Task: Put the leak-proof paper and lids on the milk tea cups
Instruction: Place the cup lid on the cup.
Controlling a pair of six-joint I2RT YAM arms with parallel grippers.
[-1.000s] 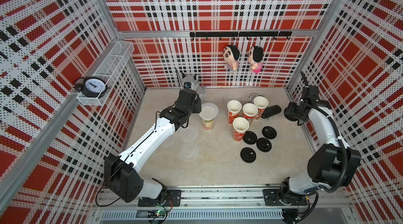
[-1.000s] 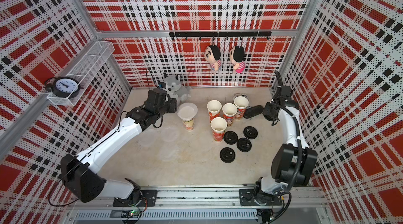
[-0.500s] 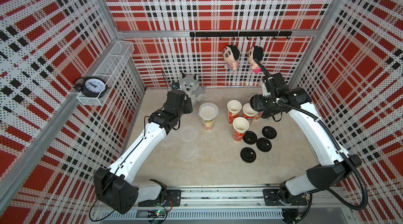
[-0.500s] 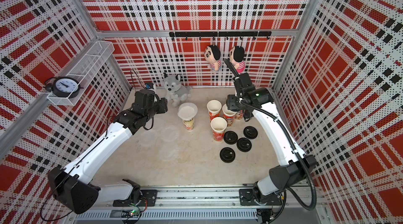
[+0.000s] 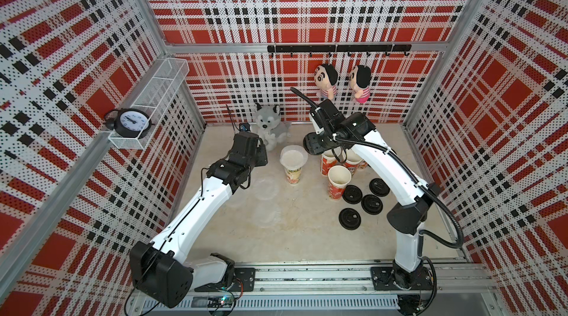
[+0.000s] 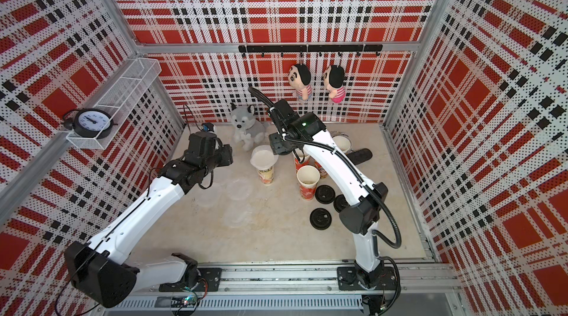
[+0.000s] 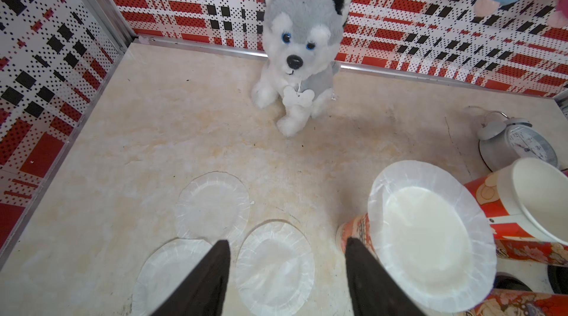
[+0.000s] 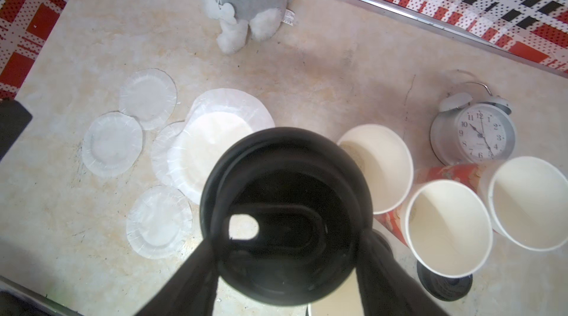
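Paper on, four to go: one upright milk tea cup (image 5: 293,175), paler than the rest, cream with lettering, wears a round, whitish, crinkle-edged sheet of leak-proof paper (image 5: 293,157) lying flat over its mouth and overhanging the rim; four red-printed cups (image 8: 448,228), white inside, stand open and upright in a close cluster just beside it; four loose, nearly transparent sheets (image 8: 112,144) lie flat on the tabletop (image 8: 276,77) on the covered cup's other side, one partly hidden behind it in the right wrist view.
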